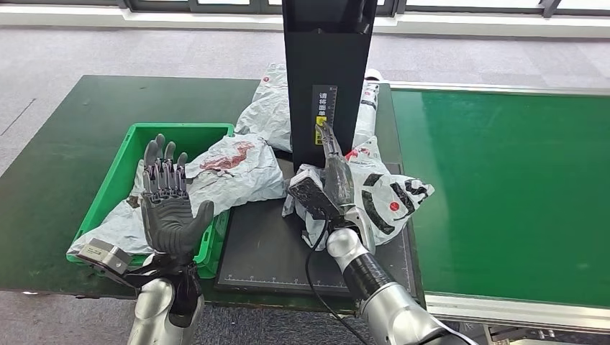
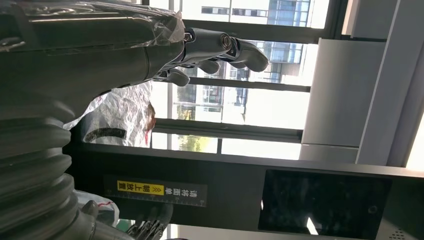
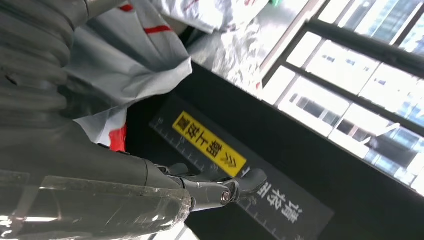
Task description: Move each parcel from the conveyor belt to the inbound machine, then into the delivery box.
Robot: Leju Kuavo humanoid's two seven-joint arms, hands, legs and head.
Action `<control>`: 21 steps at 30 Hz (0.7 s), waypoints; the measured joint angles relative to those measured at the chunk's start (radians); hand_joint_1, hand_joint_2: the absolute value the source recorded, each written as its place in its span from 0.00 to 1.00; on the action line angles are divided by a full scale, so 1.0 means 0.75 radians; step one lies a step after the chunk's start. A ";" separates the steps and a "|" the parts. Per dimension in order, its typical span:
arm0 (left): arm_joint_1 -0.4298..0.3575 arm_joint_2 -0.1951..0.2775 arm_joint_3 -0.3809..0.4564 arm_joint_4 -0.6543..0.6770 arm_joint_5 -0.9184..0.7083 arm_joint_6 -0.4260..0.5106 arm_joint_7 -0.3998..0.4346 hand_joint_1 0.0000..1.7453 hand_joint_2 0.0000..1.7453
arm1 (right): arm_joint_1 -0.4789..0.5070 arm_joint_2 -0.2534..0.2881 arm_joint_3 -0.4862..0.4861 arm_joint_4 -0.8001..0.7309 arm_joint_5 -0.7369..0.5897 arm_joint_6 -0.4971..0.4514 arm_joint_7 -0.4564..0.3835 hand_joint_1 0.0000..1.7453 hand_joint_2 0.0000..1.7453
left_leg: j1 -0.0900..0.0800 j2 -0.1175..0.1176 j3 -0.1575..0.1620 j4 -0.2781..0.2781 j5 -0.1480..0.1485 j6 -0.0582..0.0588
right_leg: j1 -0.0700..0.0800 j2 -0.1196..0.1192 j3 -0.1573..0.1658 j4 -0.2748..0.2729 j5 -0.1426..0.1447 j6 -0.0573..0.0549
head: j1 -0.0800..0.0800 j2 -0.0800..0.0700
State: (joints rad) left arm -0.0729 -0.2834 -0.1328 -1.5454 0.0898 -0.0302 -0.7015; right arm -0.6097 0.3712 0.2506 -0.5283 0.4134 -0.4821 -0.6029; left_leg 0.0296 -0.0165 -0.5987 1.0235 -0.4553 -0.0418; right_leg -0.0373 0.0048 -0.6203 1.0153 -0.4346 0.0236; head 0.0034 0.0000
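**Parcel on the scan plate, left hand waiting**

The right hand [image 1: 332, 183], fingers straight and together, rests on the parcel [image 1: 385, 198], seemingly steadying it on the black plate [image 1: 266, 251] at the foot of the inbound machine [image 1: 327, 72] for scanning. The left hand [image 1: 167, 201] hovers spread and empty, palm up, over the green box [image 1: 119, 169], likely ready to receive. Another parcel [image 1: 237, 169] drapes over the box rim, narrowing the way in; more parcels crowd behind the machine. The conveyor [image 1: 503, 194] alongside offers room.
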 joint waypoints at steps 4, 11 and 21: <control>0.000 0.000 0.000 0.003 -0.014 0.019 0.000 0.00 1.00 | -0.021 -0.001 -0.001 0.027 -0.069 0.071 -0.060 0.00 1.00 | 0.000 0.000 0.000 0.000 0.000 0.000 | 0.000 0.000 0.000 0.000 0.000 0.000 | 0.000 0.000; -0.003 0.001 -0.015 0.012 -0.149 0.126 0.000 0.00 1.00 | 0.087 -0.036 -0.004 -0.218 -0.099 -0.158 -0.132 0.00 1.00 | 0.000 0.000 0.000 0.000 0.000 0.000 | 0.000 0.000 0.000 0.000 0.000 0.000 | 0.000 0.000; -0.112 0.015 -0.263 0.227 -0.503 0.626 0.000 0.00 1.00 | 0.412 -0.063 -0.012 -0.942 0.010 -0.291 -0.133 0.00 1.00 | 0.000 0.001 0.001 0.001 -0.002 0.001 | 0.000 0.001 -0.002 -0.001 0.000 0.000 | 0.000 0.000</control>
State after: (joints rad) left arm -0.1566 -0.2722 -0.3299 -1.3748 -0.2873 0.4391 -0.7017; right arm -0.3007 0.3239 0.2416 -1.2346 0.4208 -0.7007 -0.7031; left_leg 0.0292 -0.0155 -0.5983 1.0239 -0.4567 -0.0414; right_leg -0.0375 0.0055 -0.6215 1.0145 -0.4350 0.0237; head 0.0034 0.0000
